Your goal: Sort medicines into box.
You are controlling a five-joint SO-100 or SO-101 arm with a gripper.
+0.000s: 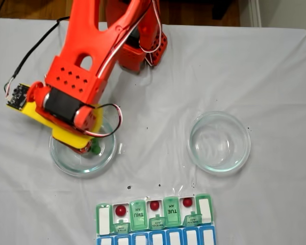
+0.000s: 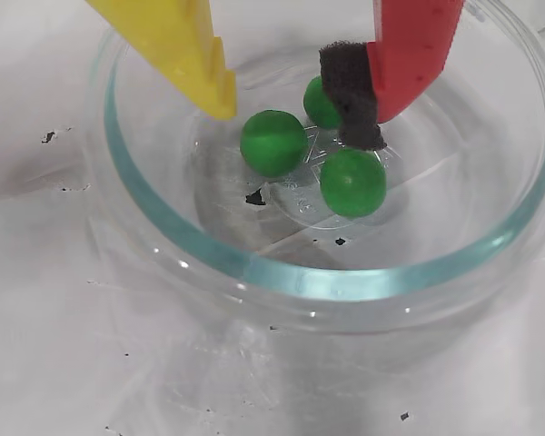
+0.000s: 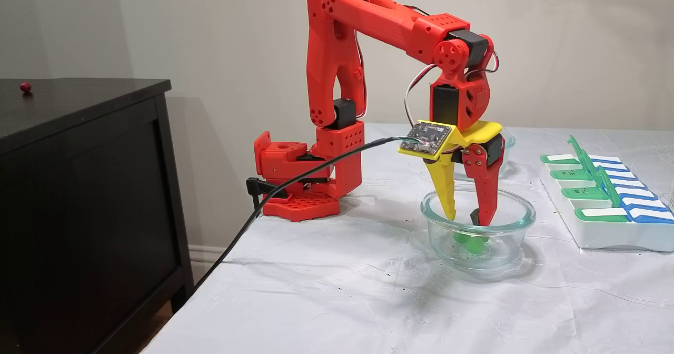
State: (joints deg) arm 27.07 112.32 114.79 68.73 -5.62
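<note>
Three green medicines lie in the bottom of a clear glass dish: one in the middle, one to the right and one half behind the foam pad. My gripper is open and lowered into this dish, with the yellow finger left of the balls and the red finger's black pad right above them. From the side, the gripper straddles the green balls without holding any. The box sits at the front with three red medicines in open compartments.
An empty second glass dish stands to the right of the first dish. In a fixed view the box is on the right with lids raised. A black cabinet left of the table carries a small red ball. A black cable trails across the cloth.
</note>
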